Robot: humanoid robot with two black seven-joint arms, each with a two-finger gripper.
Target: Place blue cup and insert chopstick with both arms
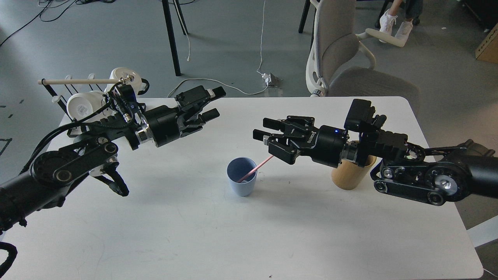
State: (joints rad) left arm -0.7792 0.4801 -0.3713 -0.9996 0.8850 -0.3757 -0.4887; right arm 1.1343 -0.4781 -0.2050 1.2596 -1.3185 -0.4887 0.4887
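Observation:
The blue cup stands upright near the middle of the white table. One pale pink chopstick rests inside it and leans up and to the right over the rim, with its upper end close under my right gripper. My right gripper hovers just right of and above the cup, and its fingers are spread apart and clear of the stick. My left gripper is open and empty, raised over the table's far left, well away from the cup.
A tan bamboo cylinder stands right of the cup, partly under my right arm. A black wire rack with white mugs and a beige rod sits at the far left corner. A grey office chair stands behind the table.

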